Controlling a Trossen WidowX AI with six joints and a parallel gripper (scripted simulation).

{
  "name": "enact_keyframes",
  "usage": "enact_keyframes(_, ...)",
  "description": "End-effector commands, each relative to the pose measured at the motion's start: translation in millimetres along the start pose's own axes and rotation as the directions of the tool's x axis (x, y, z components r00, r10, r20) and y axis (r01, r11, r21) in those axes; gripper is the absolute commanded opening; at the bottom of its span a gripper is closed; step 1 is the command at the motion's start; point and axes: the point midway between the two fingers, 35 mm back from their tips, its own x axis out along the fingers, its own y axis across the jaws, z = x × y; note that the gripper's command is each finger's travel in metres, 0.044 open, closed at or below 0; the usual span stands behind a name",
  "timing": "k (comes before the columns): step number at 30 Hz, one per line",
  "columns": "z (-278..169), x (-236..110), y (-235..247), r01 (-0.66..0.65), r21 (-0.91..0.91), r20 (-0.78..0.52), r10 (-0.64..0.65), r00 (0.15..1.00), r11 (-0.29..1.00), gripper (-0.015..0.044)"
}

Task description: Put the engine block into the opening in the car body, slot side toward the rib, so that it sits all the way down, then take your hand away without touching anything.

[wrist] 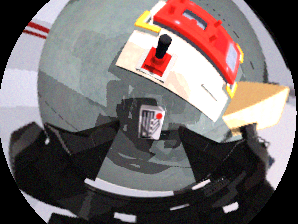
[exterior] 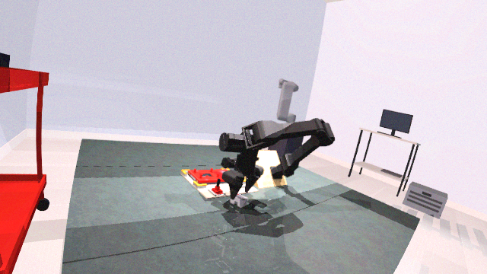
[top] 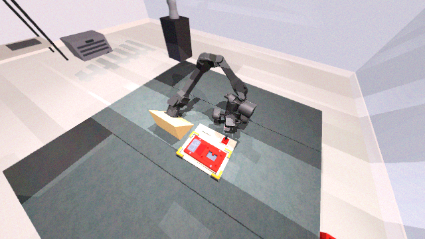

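Note:
The engine block, a small grey block with a red dot and slots on top, lies on the dark mat beside the white board. My gripper is open and points down just above it. In the wrist view the block shows between the two fingertips, with gaps on both sides. The red car body lies on the board between yellow corners. Its opening is empty, with a small rib at one edge. The arm mostly hides the block in the top view.
The white board also bears a red piece with an upright black knob, near the block. A pale yellow wedge stands beside the board, near the arm's base.

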Motion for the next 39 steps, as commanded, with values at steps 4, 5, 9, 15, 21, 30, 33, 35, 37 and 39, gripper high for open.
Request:
enact_keyframes(4,-1.3,12.5,-0.9,0.000,0.004,-0.008,0.000,1.000,1.000,0.0440)
enact_keyframes(5,-1.4,13.7,-0.9,0.000,0.004,-0.008,0.000,1.000,1.000,0.0440)
enact_keyframes(9,-1.4,14.7,-0.9,0.000,0.004,-0.008,0.000,1.000,1.000,0.0387)
enact_keyframes(15,-1.4,14.7,-0.9,0.000,0.004,-0.008,0.000,1.000,1.000,0.0230)
enact_keyframes(21,-1.4,14.7,-0.9,0.000,0.004,-0.008,0.000,1.000,1.000,0.0131)
enact_keyframes(30,-0.8,9.9,-0.1,-0.003,0.007,-0.005,0.003,1.000,1.000,0.0000)
enact_keyframes(33,0.4,0.2,1.2,-0.008,0.015,-0.001,0.008,1.000,1.000,0.0000)
enact_keyframes(35,1.1,-6.3,1.9,-0.011,0.020,0.002,0.011,1.000,1.000,0.0000)
enact_keyframes(37,1.7,-12.9,2.5,-0.015,0.024,0.004,0.014,1.000,1.000,0.0000)
enact_keyframes(39,2.0,-19.3,3.1,-0.019,0.025,0.007,0.018,1.000,1.000,0.0000)
